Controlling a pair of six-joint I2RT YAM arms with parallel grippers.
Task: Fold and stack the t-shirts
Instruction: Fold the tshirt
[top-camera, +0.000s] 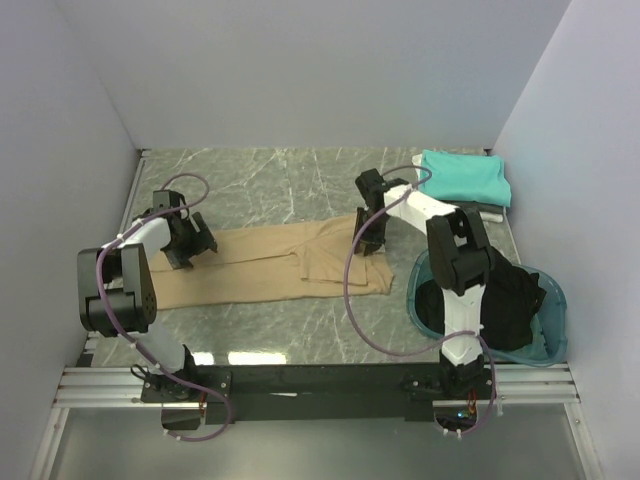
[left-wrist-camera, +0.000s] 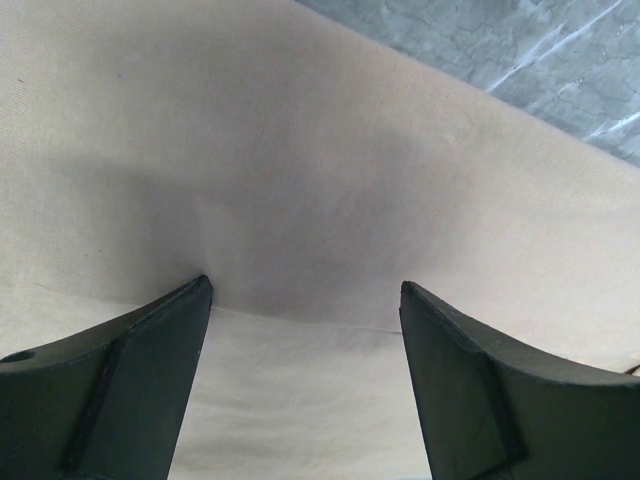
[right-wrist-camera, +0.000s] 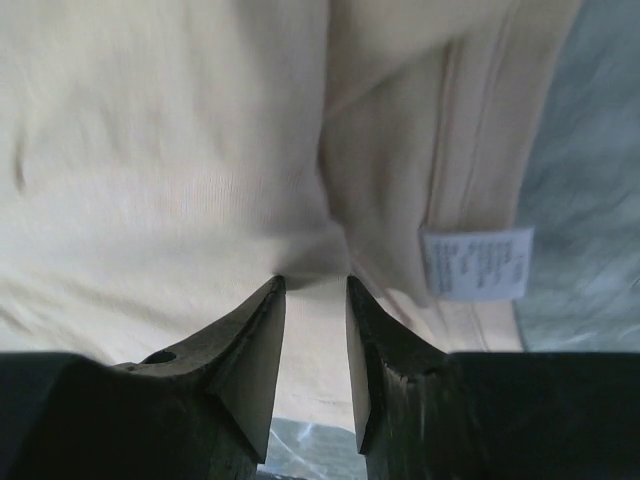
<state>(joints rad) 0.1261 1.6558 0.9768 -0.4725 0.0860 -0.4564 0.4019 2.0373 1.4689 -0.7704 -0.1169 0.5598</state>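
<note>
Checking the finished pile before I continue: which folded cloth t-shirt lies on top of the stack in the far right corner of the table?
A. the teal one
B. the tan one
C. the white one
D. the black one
A: the folded teal cloth t-shirt tops that corner stack, while the tan cloth t-shirt lies spread mid-table and the black cloth t-shirt sits in the round teal plastic basin.

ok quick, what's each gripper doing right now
left gripper: open, holding nothing, over the tan t-shirt
right gripper: partly open, holding nothing, over the tan t-shirt
</note>
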